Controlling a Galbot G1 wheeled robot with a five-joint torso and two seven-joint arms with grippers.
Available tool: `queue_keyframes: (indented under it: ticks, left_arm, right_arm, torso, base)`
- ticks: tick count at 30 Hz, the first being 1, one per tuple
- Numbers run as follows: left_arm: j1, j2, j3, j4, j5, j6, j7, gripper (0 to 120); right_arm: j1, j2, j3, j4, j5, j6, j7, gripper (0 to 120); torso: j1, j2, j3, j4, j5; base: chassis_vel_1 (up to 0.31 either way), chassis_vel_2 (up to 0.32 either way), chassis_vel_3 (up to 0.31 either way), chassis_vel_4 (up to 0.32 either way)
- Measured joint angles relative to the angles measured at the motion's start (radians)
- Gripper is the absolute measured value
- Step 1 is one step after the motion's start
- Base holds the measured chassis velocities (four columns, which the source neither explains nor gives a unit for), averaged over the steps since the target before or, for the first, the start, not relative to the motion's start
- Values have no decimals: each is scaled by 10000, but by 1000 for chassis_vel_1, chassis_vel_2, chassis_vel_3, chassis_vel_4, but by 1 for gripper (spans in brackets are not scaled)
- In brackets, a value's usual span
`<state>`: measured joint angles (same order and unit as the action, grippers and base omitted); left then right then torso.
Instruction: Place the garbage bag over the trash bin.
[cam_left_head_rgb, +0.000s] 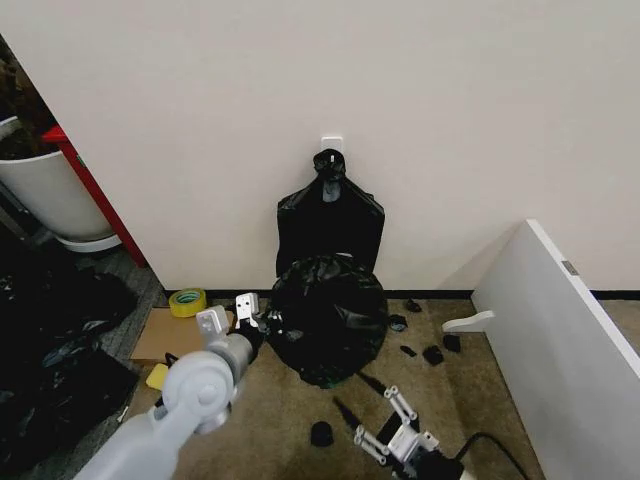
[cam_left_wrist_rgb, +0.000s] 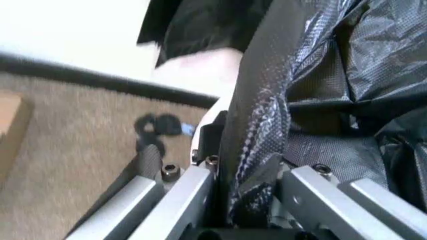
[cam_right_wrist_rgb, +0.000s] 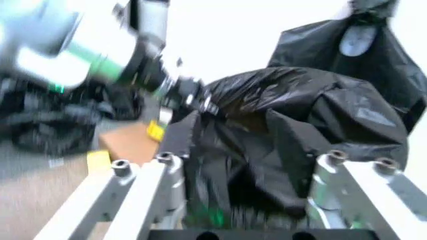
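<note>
The thin, shiny black plastic garbage bag sits on the brown carpet, right against the white wall. It has a round shape. Behind it, a flat black bundle with a knot on top hangs on the wall.

The left gripper is at the bag's left side. In the left wrist view its two metal fingers have a fold of the black bag pinched between them. The right gripper is raised in front of the bag, close to it. Its fingers are spread apart with nothing held; the bag is just ahead of them.

The bag looks very light, soft and crinkly. It is probably slippery and could tear if pulled hard. A good place to grab would be a loose fold near the rim, pinched gently.

A yellow roll of tape lies by a flat brown cardboard piece. I cannot read any words or labels.
</note>
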<state>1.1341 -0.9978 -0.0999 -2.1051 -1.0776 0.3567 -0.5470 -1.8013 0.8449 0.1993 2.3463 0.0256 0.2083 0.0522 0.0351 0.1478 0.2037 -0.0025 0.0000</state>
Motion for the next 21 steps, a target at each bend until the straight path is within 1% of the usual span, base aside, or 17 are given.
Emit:
queue_keyframes:
  ticks: [2,3,5,7,9,10,11,13,16,17,21]
  left_arm:
    - [33,-117,174,51,534,-202,91,0]
    - [33,-117,174,51,534,-202,91,0]
    - [64,-238,465,96,1213,-387,230,0]
    - [57,-415,961,174,2200,-660,431,0]
    - [25,-574,1333,283,3032,-867,590,0]
    - [-9,-636,1494,343,3362,-943,646,0]
    - [-9,-636,1494,343,3362,-943,646,0]
    - [-117,-793,1927,458,3995,-1070,730,0]
    - [-184,-947,2488,557,4566,-1155,811,0]
    - [-198,-969,2635,586,4691,-1171,817,0]
    - [-230,-993,2896,628,4818,-1210,816,0]
  right_arm:
    - [182,74,-89,453,766,-783,179,27]
    - [182,74,-89,453,766,-783,179,27]
    - [488,169,-203,883,1751,-1856,511,19]
    - [952,275,-329,1251,3193,-3367,1094,9]
    - [1365,343,-399,1438,4284,-4399,1537,1]
    - [1565,375,-438,1485,4714,-4790,1720,0]
    - [1565,375,-438,1485,4714,-4790,1720,0]
    - [2032,534,-553,1499,5509,-5549,2274,0]
    - [2634,814,-675,1280,5969,-6203,3185,0]
    - [2796,929,-712,1189,6048,-6428,3497,0]
    - [3036,1155,-794,970,6104,-6827,3998,0]
  torso:
    - [0,0,0,1,-1]
    - [0,0,0,1,-1]
    - [0,0,0,1,0]
    - [0,0,0,0,0]
    - [0,0,1,0,1]
    - [0,0,1,0,0]
    - [0,0,1,0,0]
    - [0,0,1,1,2]
    - [0,0,1,0,0]
    - [0,0,1,0,1]
    - [0,0,1,0,1]
  base:
    - [0,0,0,0]
    - [0,0,0,0]
    - [0,0,0,0]
    - [0,0,0,0]
    - [0,0,0,0]
    - [0,0,0,0]
    - [0,0,0,0]
    - [0,0,0,0]
    - [0,0,0,0]
    - [0,0,0,0]
    - [0,0,0,0]
